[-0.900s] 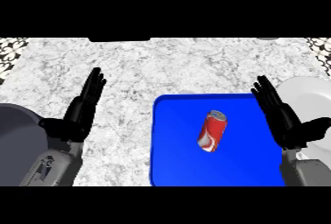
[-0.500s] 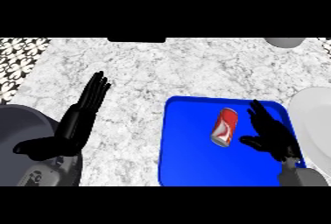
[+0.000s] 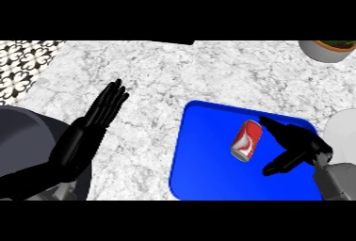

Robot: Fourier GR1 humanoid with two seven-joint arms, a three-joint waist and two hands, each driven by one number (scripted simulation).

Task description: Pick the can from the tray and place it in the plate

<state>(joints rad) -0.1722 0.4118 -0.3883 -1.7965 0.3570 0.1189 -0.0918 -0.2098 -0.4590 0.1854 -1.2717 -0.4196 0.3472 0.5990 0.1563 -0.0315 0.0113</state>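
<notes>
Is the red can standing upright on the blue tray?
No. The can lies on its side on the tray, with the right hand open beside it.

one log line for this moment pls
phase: reach | right hand: open beside can, not holding | can: lying on blue tray | left hand: open, resting | plate: right edge
</notes>
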